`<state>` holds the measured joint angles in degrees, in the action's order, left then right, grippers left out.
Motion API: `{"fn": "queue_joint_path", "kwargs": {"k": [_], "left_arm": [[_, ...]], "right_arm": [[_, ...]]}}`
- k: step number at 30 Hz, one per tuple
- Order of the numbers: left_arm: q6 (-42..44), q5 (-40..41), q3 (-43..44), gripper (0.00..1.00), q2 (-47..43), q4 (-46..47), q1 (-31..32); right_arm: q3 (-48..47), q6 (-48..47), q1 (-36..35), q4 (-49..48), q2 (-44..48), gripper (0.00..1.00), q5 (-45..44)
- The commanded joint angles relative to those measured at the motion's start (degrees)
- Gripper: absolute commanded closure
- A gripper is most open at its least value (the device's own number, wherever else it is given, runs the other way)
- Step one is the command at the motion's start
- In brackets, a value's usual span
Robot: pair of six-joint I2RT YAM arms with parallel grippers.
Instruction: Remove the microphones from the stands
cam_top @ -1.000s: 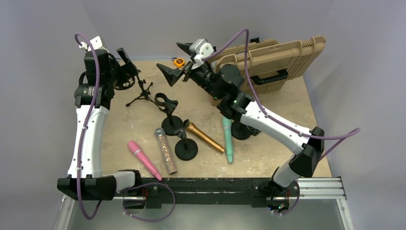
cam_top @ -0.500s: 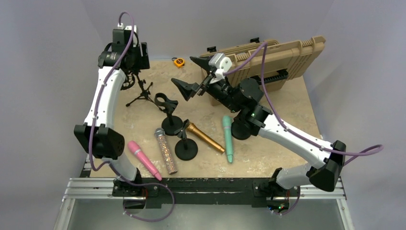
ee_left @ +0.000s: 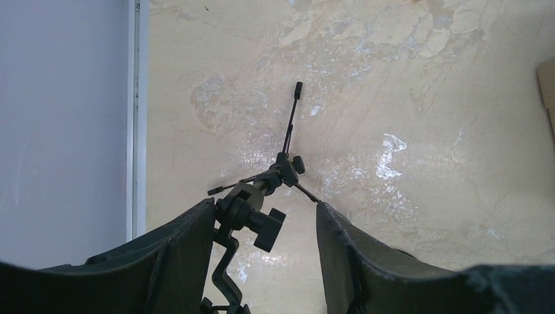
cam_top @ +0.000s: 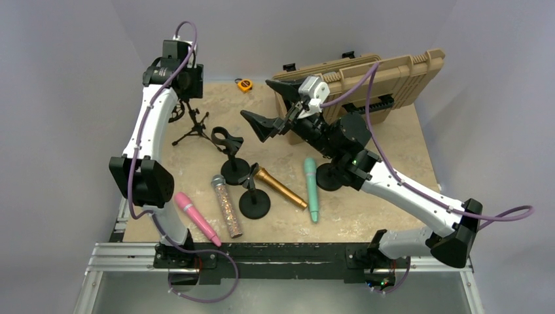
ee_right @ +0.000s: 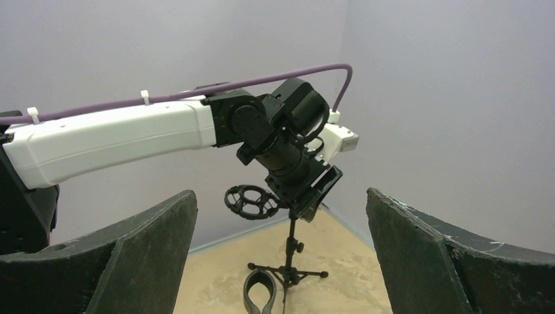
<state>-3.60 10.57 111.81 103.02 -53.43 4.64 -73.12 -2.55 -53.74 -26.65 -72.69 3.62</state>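
Observation:
A gold microphone [cam_top: 281, 188] lies slanted with its head at the clip of a round-base stand [cam_top: 254, 201] in mid-table. Pink [cam_top: 196, 218], glitter [cam_top: 226, 205] and teal [cam_top: 312, 190] microphones lie loose on the table. A black tripod stand [cam_top: 190, 125] with an empty shock-mount ring stands at the back left. My left gripper [cam_top: 182, 93] hovers over it, open, its fingers either side of the stand's top joint [ee_left: 254, 210] in the left wrist view. My right gripper [cam_top: 254, 97] is open and empty, raised above the table's back middle, facing the tripod [ee_right: 290, 258].
A second round-base stand [cam_top: 232, 159] with an empty clip stands behind the gold microphone. A black round base [cam_top: 327, 177] sits under the right arm. A tan hard case [cam_top: 376, 77] leans at the back right. An orange tape measure [cam_top: 244, 84] lies at the back edge.
My left arm has stretched out and swung its gripper down and back over the tripod stand. My right arm has drawn back to the right, gripper still open.

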Motion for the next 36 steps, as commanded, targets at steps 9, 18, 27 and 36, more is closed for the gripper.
{"fn": "queue_joint_path", "kwargs": {"k": [9, 18, 27, 36], "left_arm": [[6.6, -3.1, -1.8, 0.62, -1.0, -1.2, 0.1], [16.4, -11.0, -12.1, 0.68, -9.4, 5.6, 0.1], [22.4, -20.2, -13.2, 0.70, -8.9, 5.2, -0.1], [17.6, -25.2, -11.7, 0.37, -7.4, 5.9, 0.0]], "right_arm": [[2.1, 2.1, -0.1, -0.9, 1.5, 0.01, -0.2], [2.5, 2.1, -0.1, -1.2, 1.3, 0.01, 0.5], [1.8, 2.0, -0.1, -0.1, 1.1, 0.01, 0.3], [-1.0, 2.1, -0.1, -1.0, -3.3, 0.01, 0.9]]}}
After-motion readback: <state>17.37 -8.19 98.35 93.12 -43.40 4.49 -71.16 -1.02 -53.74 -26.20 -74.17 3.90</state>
